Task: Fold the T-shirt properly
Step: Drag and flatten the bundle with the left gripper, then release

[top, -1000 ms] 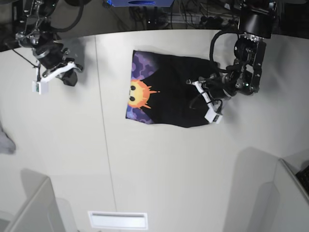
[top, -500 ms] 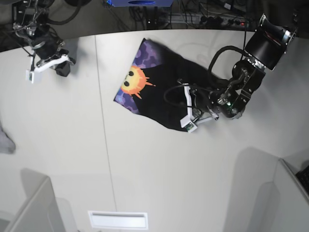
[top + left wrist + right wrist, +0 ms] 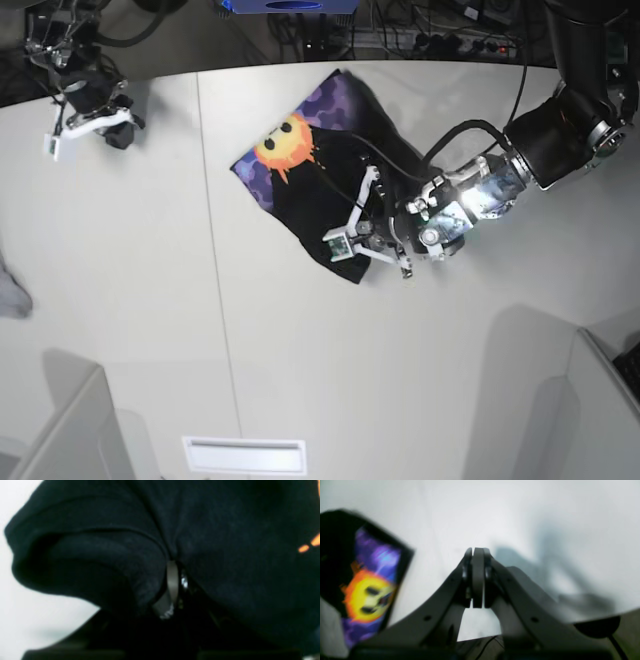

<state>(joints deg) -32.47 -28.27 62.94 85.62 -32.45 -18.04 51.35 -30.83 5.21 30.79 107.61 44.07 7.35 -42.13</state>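
both arms are black with black cables looping beside them. the left tool [image 3: 352, 232] has thin white fingers and a small white block with a green spot. the right tool [image 3: 474, 580] has dark grey curved fingers with small round screw holes.

the desk [image 3: 150, 300] lies bare left and front of the t-shirt [image 3: 330, 170]. the left hand [image 3: 352, 232] and its arm block the shirt's right side. a grey cloth scrap [image 3: 10, 295] sits at the far left edge.

The T-shirt [image 3: 330, 170] is soft matt black cloth, slightly fuzzy, with a flat orange and purple print. It lies on the smooth matt white surface [image 3: 300, 350]. The right tool [image 3: 478, 580] looks like dull grey plastic.
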